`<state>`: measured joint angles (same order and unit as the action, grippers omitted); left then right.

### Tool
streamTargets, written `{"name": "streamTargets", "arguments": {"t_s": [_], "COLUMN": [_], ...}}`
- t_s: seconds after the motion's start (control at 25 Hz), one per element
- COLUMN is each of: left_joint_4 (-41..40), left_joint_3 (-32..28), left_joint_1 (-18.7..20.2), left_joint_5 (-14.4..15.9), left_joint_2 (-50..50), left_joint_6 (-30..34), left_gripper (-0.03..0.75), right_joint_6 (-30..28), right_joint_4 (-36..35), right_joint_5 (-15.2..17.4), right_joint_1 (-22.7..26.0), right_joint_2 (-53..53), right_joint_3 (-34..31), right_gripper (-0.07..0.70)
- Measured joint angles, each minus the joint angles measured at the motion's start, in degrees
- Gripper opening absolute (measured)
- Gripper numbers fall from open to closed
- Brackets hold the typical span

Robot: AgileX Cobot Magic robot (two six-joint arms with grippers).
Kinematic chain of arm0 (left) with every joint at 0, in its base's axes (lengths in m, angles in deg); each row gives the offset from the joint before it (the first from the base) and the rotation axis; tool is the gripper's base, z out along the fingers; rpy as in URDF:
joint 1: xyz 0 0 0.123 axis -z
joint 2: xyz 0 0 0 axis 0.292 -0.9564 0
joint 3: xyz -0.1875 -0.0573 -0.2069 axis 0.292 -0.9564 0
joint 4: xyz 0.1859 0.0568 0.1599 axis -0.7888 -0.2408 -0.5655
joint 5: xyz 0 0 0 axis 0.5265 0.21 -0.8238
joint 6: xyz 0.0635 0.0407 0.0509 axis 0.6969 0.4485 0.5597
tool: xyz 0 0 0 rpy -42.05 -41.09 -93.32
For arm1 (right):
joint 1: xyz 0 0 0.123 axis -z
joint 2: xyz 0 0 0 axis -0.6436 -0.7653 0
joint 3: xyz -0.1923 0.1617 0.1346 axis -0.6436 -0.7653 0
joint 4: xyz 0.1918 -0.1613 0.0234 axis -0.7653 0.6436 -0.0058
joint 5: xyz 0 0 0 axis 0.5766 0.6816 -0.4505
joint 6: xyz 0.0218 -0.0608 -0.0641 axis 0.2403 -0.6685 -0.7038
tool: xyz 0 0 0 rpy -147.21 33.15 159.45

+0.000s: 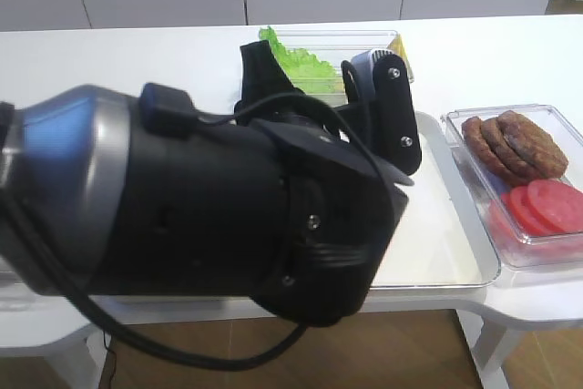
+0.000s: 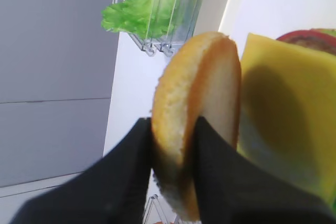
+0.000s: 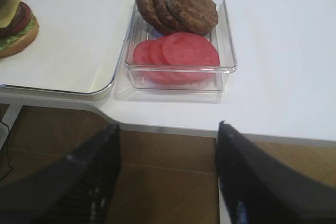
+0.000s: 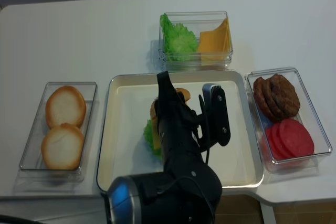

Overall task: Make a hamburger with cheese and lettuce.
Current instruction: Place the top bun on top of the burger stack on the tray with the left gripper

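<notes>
Black fingers of the left gripper are closed on a bun top, held beside the cheese of the hamburger on the tray. Right gripper is held open.

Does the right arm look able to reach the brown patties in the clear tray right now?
Probably yes: the right gripper hangs open just before the clear tray, and nothing covers the brown patties.
</notes>
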<state>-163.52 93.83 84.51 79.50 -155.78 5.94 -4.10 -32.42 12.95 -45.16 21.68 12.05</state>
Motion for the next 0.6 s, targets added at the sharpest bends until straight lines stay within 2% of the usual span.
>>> {"name": "streamTargets", "arguments": {"t_s": [0.6], "left_joint_4": [-1.62], "left_joint_3": [0.2], "left_joint_1": [0.0], "left_joint_5": [0.32], "left_joint_2": [-2.62], "left_joint_6": [0.0], "left_gripper": [0.172], "right_joint_6": [0.0], "right_joint_4": [0.0], "right_joint_5": [0.0], "right_joint_1": [0.0], "right_joint_2": [0.0], "right_joint_3": [0.0], "right_gripper": [0.445]}}
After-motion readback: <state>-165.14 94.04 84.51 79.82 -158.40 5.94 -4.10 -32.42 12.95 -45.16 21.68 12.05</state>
